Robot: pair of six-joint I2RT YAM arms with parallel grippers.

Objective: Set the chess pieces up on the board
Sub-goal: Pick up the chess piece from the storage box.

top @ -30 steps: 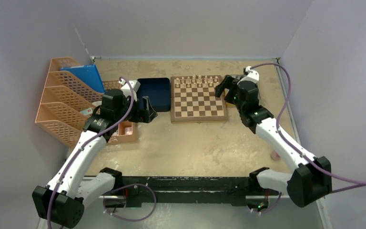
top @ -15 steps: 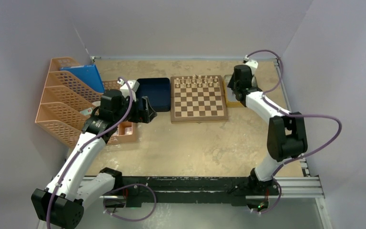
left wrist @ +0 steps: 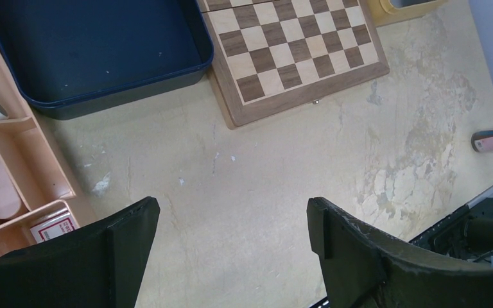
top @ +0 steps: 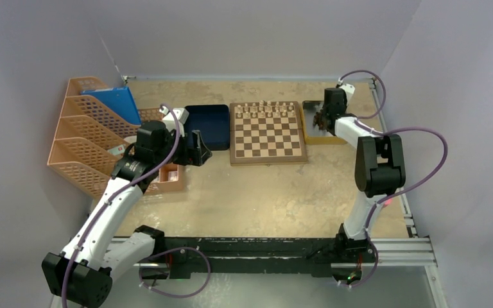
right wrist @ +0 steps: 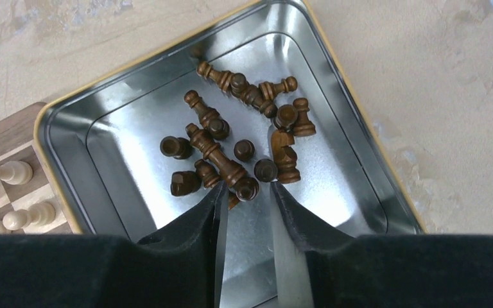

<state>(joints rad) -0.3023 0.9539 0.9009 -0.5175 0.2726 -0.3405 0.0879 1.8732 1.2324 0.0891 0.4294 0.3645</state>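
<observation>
Chess pieces point(right wrist: 221, 157), dark brown, with board point(top: 268, 133); desk point(top: 250, 192) contents, leftmost first. Orange file racks point(top: 83, 147), far left. Left gripper point(left wrist: 231, 208): fingers spread wide, grasping nothing, over bare desk near dark blue tray point(top: 208, 125). Board, centre; light pieces point(top: 266, 109) on its far rows. Silver tray point(right wrist: 353, 147), just right of board, holds the dark pieces heaped. Right gripper point(right wrist: 247, 192): fingers part open above the dark pieces; grasping nothing yet

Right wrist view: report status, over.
Left tool open, over table. Right tool part open above the dark pieces in the tray, empty. Board holds light pieces only. Nothing in the way.
</observation>
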